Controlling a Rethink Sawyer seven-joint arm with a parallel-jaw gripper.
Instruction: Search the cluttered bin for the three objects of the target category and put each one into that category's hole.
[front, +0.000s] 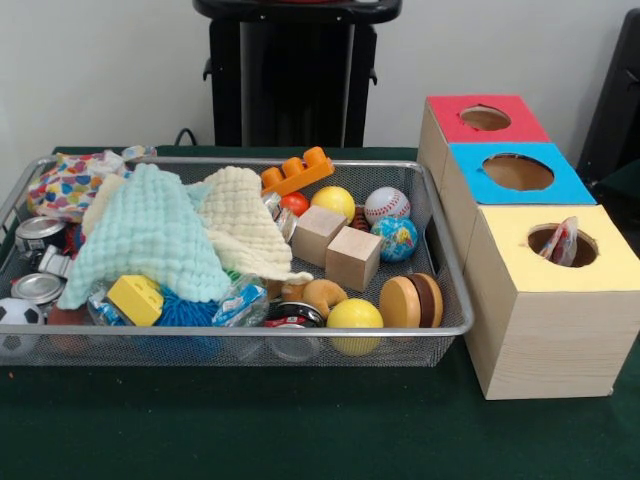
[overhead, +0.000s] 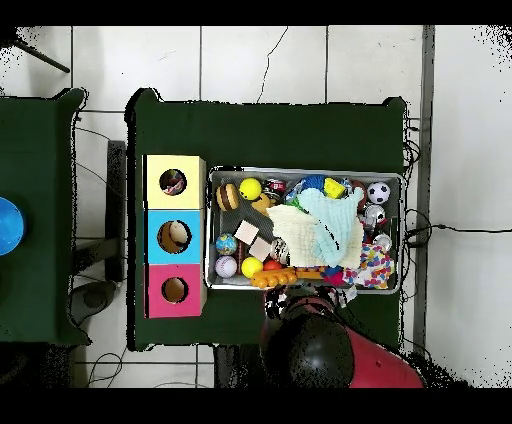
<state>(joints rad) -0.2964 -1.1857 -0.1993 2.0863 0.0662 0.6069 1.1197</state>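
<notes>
We are risking a snag as one spotted cloth is lying half under the mint cloth at the bin's corner, another is poking from the yellow box's hole, and we cannot tell the gripper's state.

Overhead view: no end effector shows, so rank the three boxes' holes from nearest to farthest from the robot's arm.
1. Red-topped box's hole, at the end of the row closest to the arm.
2. Blue-topped box's hole, in the middle of the row.
3. Yellow-topped box's hole, at the row's far end.
</notes>
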